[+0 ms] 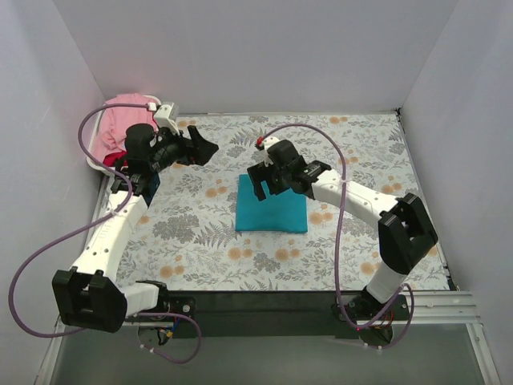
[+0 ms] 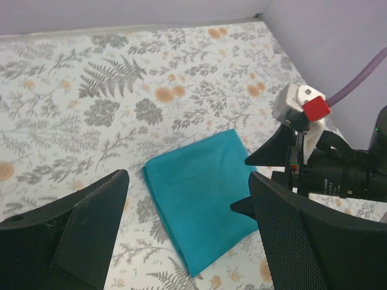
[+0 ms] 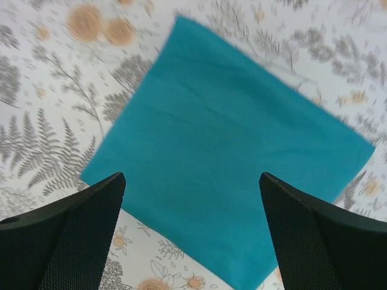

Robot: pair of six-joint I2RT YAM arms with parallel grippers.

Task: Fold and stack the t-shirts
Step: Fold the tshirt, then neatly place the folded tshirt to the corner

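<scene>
At the centre of the floral worktop point(image 1: 345, 144), the teal t-shirt point(image 1: 272, 204) lies folded into a small, flat rectangle, its edges clean and its surface nearly free of creases. From the right wrist camera it fills the middle of the view as a smooth turquoise panel with one corner pointing to 12 o'clock. The right fingers point(image 3: 66, 229) hang over it, spread apart and holding nothing; they do not touch the cloth.

The left fingers point(image 2: 78, 229) are likewise apart and empty. They are poised above the worktop at about 10 o'clock from the teal shirt and well apart from it.

In the far corner at 10 o'clock, a pink t-shirt point(image 1: 120, 120) sits bunched in a white basket point(image 1: 93, 157), unfolded. A red shirt cannot be made out with certainty.

By the look of things, the first fold is done and the job stands at the changeover to the next garment. That next move likely calls for the right arm to shift the folded teal shirt to the right side of the worktop. The left arm, which is nearer the basket, would then pinch the pink cloth and draw it out onto bare worktop beside the teal rectangle. The cloth would have to be spread flat before any fold begins, without dragging across the finished shirt.
</scene>
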